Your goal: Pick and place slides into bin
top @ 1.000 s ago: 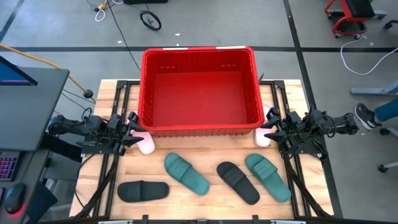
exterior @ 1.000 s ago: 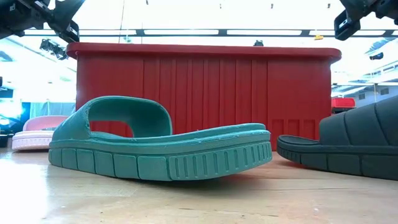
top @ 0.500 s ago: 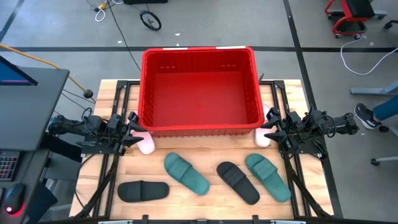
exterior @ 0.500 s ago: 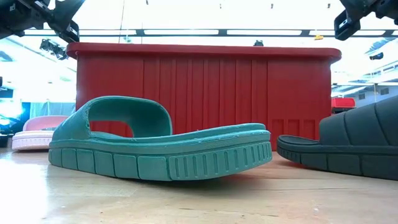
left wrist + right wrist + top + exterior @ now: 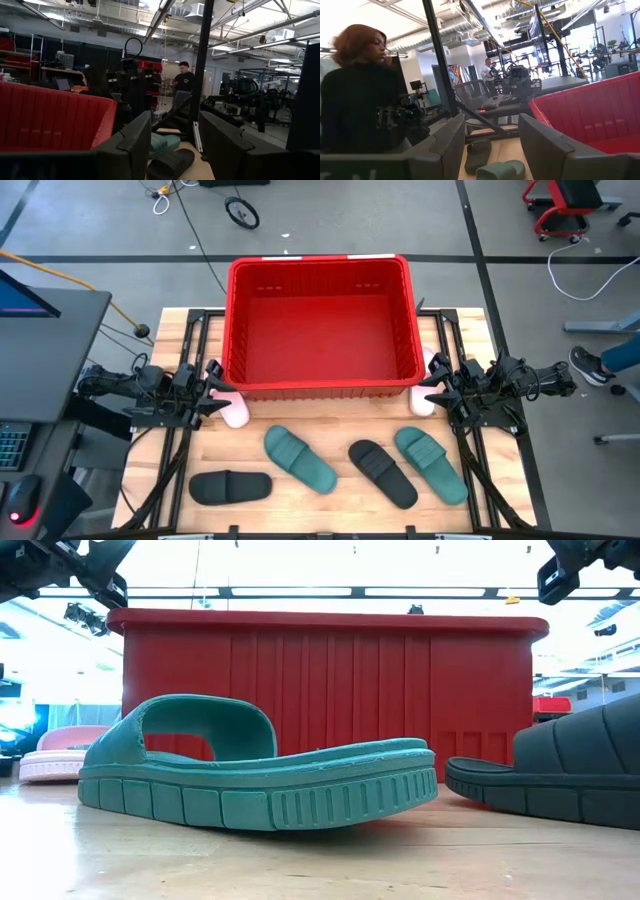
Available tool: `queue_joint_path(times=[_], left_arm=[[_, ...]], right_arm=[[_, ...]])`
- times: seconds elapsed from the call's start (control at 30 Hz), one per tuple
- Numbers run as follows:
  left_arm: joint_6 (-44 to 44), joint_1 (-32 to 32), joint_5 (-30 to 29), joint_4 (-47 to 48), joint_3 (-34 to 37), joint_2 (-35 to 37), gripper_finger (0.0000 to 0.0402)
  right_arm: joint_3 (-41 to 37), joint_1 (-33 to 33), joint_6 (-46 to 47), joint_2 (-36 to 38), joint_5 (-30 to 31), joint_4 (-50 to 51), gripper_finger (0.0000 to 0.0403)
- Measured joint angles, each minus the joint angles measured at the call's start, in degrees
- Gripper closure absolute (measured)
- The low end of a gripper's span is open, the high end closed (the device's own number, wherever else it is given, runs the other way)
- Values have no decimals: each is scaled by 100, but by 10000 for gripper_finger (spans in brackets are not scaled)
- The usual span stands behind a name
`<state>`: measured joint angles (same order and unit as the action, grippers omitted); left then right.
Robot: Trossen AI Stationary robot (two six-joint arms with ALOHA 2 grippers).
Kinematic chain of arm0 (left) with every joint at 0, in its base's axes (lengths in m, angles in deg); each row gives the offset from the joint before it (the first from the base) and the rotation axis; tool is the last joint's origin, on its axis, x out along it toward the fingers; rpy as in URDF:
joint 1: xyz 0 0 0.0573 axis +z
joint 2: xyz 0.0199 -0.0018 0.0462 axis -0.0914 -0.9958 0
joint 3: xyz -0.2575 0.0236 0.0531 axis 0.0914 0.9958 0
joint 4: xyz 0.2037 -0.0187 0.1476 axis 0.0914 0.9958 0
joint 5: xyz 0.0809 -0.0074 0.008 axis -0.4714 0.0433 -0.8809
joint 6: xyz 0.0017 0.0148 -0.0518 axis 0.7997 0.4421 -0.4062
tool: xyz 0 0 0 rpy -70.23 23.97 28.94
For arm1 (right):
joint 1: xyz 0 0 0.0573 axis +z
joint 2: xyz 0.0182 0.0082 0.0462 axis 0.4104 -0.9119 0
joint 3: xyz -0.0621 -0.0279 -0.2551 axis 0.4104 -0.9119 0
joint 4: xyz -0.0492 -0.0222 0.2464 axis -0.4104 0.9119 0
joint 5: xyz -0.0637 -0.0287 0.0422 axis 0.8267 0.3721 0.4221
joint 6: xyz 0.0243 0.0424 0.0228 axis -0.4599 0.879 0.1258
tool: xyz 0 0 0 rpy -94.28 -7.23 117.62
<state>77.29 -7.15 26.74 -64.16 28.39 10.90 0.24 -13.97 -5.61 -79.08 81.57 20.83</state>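
The red bin stands at the table's far middle, with nothing in it. Six slides lie sole-down on the table. One pale pink slide is at the bin's near left corner and one at its near right corner. Two teal slides and two black slides lie near the front. My left gripper is open and hovers over the left pink slide. My right gripper is open and hovers over the right pink slide. Both are empty.
Bare wood shows between the bin and the front row of slides. In the right wrist view a person in black stands beyond the table. In the left wrist view another person stands far off. A monitor and keyboard are left of the table.
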Motion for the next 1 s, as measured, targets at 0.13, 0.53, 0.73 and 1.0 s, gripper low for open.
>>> queue_joint_path(times=[0.13, 0.53, 0.73, 1.0], left_arm=[[0, 0, 0, -2, 0, -2, 230], [0, 1, -1, -2, 0, -1, 230], [233, 67, -979, -26, 0, -1, 230], [485, 140, -1774, -439, -9, 0, 230]], right_arm=[[0, 1, 0, 0, 0, 0, 213], [0, 0, 0, 0, 2, 0, 213], [0, 0, 0, 1, 0, 0, 213], [0, 1, 0, 0, 0, 0, 213]])
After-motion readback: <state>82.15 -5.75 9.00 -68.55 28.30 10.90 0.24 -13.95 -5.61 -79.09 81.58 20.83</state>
